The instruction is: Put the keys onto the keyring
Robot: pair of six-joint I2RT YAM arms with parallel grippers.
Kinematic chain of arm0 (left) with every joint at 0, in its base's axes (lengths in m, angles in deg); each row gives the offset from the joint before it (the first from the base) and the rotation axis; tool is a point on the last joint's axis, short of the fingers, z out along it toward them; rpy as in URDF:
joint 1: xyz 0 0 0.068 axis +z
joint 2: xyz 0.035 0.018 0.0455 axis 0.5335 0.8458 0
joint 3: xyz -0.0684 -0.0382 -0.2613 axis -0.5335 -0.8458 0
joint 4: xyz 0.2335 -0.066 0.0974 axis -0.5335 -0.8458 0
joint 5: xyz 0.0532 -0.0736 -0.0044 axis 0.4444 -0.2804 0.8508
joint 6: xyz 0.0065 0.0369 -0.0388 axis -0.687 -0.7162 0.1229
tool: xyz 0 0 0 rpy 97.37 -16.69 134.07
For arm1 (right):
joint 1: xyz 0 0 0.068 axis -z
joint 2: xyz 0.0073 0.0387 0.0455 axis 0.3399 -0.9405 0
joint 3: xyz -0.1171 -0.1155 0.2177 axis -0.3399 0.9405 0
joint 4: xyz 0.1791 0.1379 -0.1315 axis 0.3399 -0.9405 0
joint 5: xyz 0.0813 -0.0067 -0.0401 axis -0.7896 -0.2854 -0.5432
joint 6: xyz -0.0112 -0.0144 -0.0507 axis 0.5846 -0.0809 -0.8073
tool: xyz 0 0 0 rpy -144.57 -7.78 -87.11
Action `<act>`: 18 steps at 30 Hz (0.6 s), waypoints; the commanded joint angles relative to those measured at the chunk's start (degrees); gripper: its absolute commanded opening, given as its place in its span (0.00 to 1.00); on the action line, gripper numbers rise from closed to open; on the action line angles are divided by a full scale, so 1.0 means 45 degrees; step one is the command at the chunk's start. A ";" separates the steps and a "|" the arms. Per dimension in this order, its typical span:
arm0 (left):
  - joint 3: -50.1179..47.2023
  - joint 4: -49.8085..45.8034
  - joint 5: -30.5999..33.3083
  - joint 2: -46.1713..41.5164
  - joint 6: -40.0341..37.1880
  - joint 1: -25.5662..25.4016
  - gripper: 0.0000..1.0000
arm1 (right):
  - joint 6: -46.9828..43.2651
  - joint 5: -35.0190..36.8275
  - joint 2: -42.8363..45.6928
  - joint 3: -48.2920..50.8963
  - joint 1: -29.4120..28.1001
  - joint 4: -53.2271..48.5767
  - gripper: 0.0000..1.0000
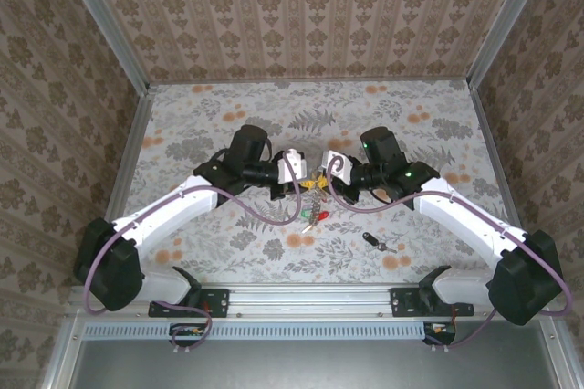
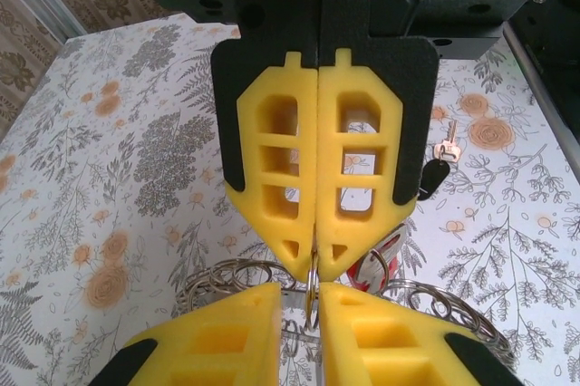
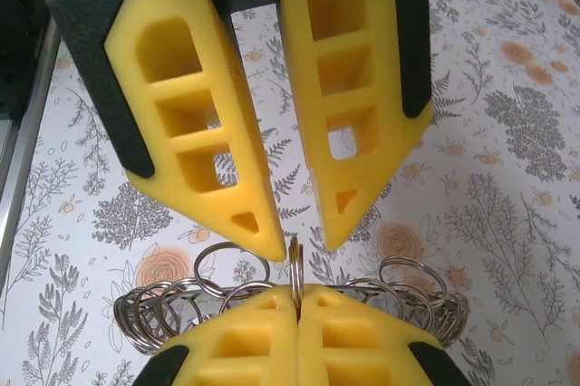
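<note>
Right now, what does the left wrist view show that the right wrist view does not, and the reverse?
Left wrist view: a black key lying on the table and a red tag near the left gripper. Right wrist view: the left gripper open and seen whole, and more loops of the keyring. Both: the right gripper shut on one thin loop of the keyring, with the left gripper's tips either side.
</note>
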 commanded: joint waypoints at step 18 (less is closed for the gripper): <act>0.0741 -0.1014 0.0137 0.0412 -0.0727 -0.0239 0.00 | -0.0087 -0.0071 0.0238 -0.0462 -0.0156 0.0068 0.00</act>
